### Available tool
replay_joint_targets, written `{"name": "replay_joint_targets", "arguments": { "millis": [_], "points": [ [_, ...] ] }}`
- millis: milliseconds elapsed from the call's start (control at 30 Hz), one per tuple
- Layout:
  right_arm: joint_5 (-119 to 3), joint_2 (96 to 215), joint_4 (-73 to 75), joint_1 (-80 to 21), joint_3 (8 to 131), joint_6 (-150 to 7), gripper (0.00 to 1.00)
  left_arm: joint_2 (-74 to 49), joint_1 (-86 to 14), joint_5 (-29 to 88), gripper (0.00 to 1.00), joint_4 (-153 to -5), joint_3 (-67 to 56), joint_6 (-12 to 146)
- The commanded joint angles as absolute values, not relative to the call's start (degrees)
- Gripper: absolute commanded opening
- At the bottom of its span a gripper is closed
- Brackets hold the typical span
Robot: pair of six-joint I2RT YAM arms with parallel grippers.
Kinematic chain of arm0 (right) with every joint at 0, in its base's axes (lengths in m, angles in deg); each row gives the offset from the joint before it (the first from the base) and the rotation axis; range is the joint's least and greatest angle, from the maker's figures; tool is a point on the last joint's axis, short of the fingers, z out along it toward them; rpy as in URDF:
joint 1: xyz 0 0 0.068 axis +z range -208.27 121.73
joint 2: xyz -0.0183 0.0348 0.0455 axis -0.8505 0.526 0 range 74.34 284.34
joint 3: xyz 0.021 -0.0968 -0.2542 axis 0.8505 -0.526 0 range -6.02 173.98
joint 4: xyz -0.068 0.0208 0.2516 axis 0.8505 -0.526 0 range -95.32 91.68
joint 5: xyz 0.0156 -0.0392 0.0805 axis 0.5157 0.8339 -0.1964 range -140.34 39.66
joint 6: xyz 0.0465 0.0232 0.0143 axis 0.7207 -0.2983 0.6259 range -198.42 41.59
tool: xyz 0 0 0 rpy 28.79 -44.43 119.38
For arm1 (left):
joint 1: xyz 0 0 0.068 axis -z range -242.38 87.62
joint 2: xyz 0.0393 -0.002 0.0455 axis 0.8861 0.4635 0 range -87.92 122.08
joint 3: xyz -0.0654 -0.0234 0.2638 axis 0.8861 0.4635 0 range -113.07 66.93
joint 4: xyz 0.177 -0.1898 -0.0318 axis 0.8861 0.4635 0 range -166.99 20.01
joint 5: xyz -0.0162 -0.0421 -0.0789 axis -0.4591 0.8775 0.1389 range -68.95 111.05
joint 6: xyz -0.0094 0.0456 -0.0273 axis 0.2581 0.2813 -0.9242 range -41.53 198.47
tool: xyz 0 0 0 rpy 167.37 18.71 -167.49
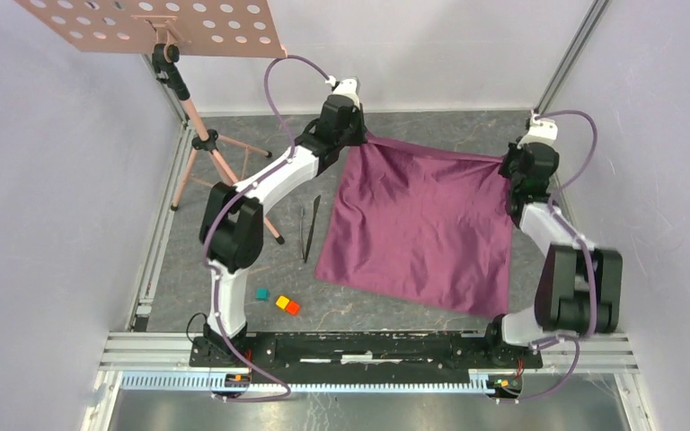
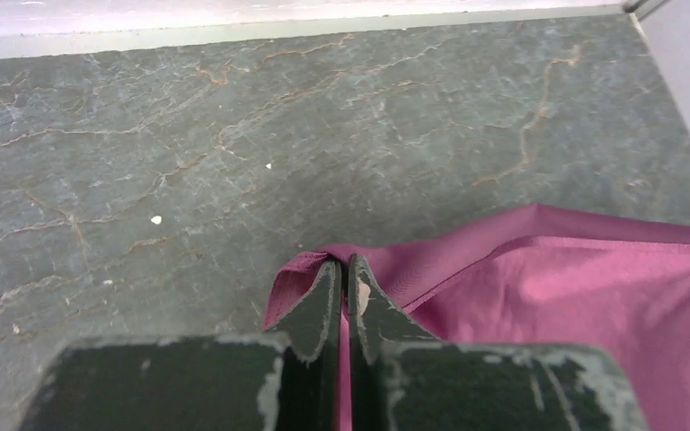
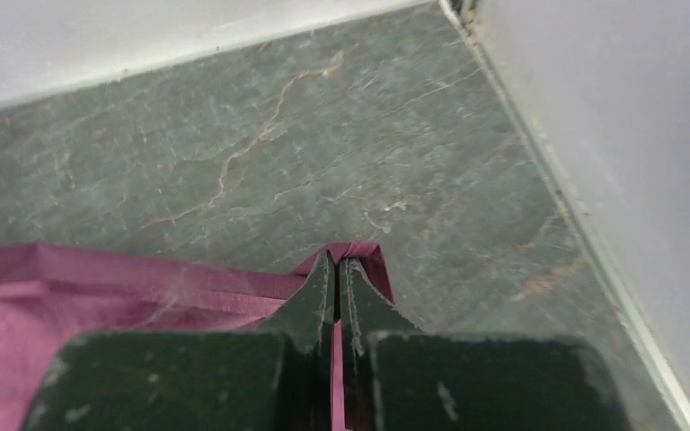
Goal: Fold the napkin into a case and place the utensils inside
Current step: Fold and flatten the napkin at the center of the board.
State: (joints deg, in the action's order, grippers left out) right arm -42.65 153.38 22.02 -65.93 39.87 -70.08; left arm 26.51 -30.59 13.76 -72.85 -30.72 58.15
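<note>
The plum-purple napkin (image 1: 422, 224) lies spread over the centre and right of the overhead view, its far edge drawn taut between the two arms. The left gripper (image 2: 343, 266) is pinched tight on the upper-left corner, with cloth bunched between its fingers. The right gripper (image 3: 337, 260) is clamped the same way on the upper-right corner. From overhead, both sets of fingertips are hidden beneath the wrists. The two slim dark utensils (image 1: 310, 229) lie side by side on the grey table (image 1: 277, 261) just left of the napkin. They are too small to tell knife from fork.
</note>
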Motion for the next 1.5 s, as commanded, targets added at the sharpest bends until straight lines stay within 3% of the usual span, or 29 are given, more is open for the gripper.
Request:
{"name": "replay_joint_targets", "arguments": {
  "millis": [0,167,367,933,1167,1467],
  "points": [
    [-48.0,162.7,29.8,-66.2,47.1,-72.2,0.0,30.6,-32.4,12.6,0.02,-76.4,-38.8,61.2],
    [-50.2,169.6,28.1,-66.1,51.6,-72.4,0.0,33.8,-33.0,13.0,0.02,-76.8,-40.7,60.8],
    [-51.9,169.2,24.4,-66.2,52.2,-71.7,0.0,32.4,-33.5,13.8,0.02,-76.8,-37.3,60.1],
    [-44.7,149.2,-5.1,-66.2,39.1,-67.1,0.0,20.3,-33.6,16.8,0.02,-48.2,-23.2,41.7],
    [-49.3,142.0,-1.6,-66.2,26.9,-66.4,0.0,18.6,-33.6,25.1,0.02,-50.8,-11.4,40.1],
    [-48.1,139.3,-1.9,-66.2,23.3,-67.3,0.0,16.5,-33.5,28.2,0.02,-54.1,-3.6,39.5]
  ]
}}
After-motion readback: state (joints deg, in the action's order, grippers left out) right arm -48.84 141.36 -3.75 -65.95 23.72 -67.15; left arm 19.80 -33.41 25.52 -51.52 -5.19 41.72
